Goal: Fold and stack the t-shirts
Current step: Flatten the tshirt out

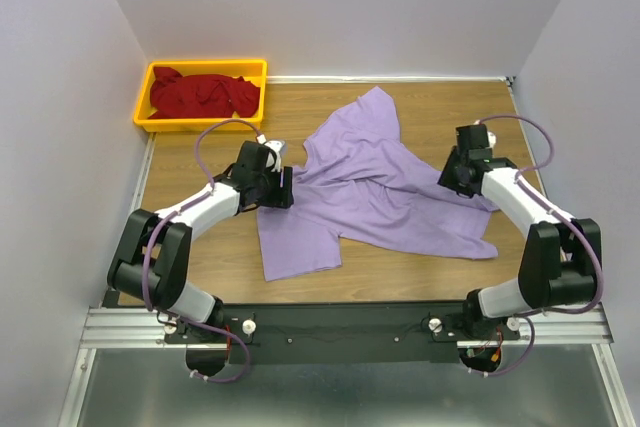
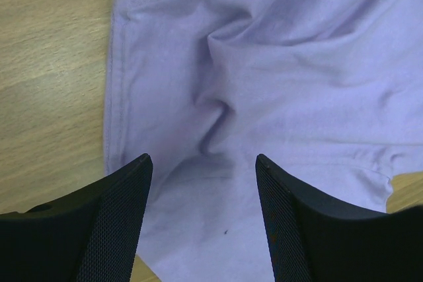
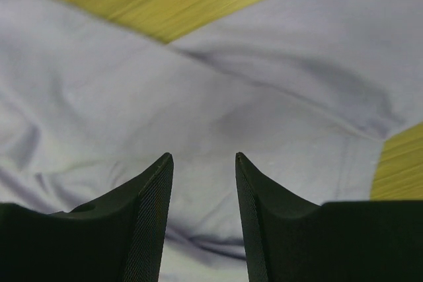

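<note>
Counting the shirts: two were seen, one lavender shirt (image 1: 390, 187) and one dark red shirt (image 1: 200, 95).
Lavender shirt: it was spread out, creased and partly lapped over itself, on the wooden counter (image 1: 200, 237) between the two arms.
Dark red shirt: it was bunched up inside the single yellow bin (image 1: 200, 66), which was set at the far left corner of the counter, well apart from the lavender shirt.
Arms: two were counted, each fitted with one tool.
Left tool (image 2: 203, 160): its jaws were held wide apart over the left part of the lavender shirt, near a stitched hem; nothing was clamped between them.
Right tool (image 3: 203, 156): its jaws were parted more narrowly over the right side of the same shirt; no cloth was seen pinched between them.
Contact: whether either tool's tips were pressed onto the cloth could not be told.
</note>
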You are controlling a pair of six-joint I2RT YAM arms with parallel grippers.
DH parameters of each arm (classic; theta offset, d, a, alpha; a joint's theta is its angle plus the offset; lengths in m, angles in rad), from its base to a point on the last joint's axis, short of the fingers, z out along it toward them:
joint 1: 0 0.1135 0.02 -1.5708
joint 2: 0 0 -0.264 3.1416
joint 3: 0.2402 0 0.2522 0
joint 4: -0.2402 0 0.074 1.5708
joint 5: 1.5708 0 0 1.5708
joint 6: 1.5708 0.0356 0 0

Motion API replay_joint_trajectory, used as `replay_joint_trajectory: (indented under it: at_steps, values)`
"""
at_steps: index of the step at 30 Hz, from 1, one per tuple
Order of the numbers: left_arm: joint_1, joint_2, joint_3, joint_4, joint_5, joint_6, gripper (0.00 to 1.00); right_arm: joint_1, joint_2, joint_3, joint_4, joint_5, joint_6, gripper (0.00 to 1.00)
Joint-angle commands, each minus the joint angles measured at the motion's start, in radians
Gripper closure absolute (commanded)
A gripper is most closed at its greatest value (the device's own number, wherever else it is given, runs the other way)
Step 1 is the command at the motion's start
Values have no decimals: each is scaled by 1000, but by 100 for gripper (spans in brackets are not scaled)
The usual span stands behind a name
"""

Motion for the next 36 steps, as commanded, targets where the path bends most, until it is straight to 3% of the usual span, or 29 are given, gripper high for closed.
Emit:
replay_joint_trajectory:
  at_steps: [1,13,26,30,31,33,34,36]
  values:
    - [-4,3,-5,-18,18,14,29,-96,-7,-26,55,46,65,50]
    - [-6,-4,-28,-13,-25,12,29,-398,-47,-179,147,-75,307,50]
    - [-4,10,-26,-9,-12,9,29,-487,-21,-268,231,-159,436,52]
    - [-6,13,-28,-8,-11,8,29,-487,-40,-256,229,-163,436,69]
    - [-4,14,-28,-7,-11,9,29,-487,-44,-253,229,-166,436,79]
    - [-6,16,-26,-10,-9,9,29,-489,-57,-236,228,-176,436,88]
    - [-6,19,-28,-12,-12,11,29,-487,-61,-230,228,-187,436,99]
    - [-4,19,-28,-10,-12,9,29,-487,-58,-214,228,-192,437,99]
